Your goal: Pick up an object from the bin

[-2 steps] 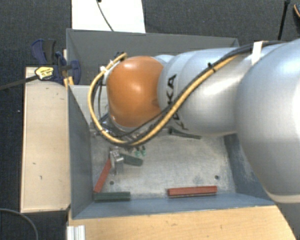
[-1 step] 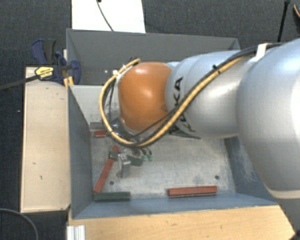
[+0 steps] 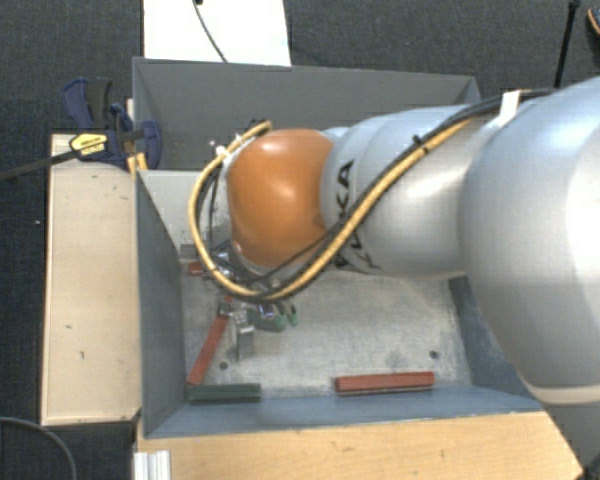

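Observation:
My gripper (image 3: 243, 340) hangs low over the bin's left part, just below the orange wrist cover. A thin red-brown stick (image 3: 208, 348) lies slanted right beside it on the left, close enough that contact cannot be judged. A small green thing (image 3: 285, 317) peeks out from under the gripper on its right, mostly hidden. A dark green flat block (image 3: 223, 393) lies against the front wall, below the gripper.
A red-brown flat bar (image 3: 384, 382) lies along the front wall, right of centre. A small reddish piece (image 3: 191, 265) sits by the left wall. The arm and its cover hide the bin's back and right side.

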### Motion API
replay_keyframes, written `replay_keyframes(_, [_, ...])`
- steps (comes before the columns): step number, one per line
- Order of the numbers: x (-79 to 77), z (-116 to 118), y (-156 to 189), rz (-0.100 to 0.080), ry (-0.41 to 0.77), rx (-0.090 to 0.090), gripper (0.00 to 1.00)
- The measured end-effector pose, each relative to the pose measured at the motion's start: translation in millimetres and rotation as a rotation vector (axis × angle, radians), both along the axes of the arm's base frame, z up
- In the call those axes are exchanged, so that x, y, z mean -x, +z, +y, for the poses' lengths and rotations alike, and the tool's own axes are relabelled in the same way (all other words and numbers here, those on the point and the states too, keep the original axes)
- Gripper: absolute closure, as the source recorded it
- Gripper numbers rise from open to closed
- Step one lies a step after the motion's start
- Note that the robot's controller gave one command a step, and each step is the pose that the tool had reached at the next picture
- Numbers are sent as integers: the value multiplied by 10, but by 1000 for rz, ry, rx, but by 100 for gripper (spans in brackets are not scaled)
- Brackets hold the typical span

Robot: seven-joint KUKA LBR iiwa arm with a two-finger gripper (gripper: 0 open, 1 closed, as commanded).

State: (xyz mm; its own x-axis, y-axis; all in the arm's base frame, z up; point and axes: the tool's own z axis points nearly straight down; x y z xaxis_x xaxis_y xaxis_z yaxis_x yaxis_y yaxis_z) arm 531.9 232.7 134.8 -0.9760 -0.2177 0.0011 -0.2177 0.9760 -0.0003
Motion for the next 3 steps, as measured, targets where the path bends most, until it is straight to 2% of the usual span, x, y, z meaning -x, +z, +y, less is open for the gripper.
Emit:
replay_keyframes(1, [133,170,-621,-4,446,-2,0])
replay_keyframes(2, [-111,-465,-642,-2,-56,0,100])
replay_keyframes(3, [-108,-459,-642,-1,-56,-1,100])
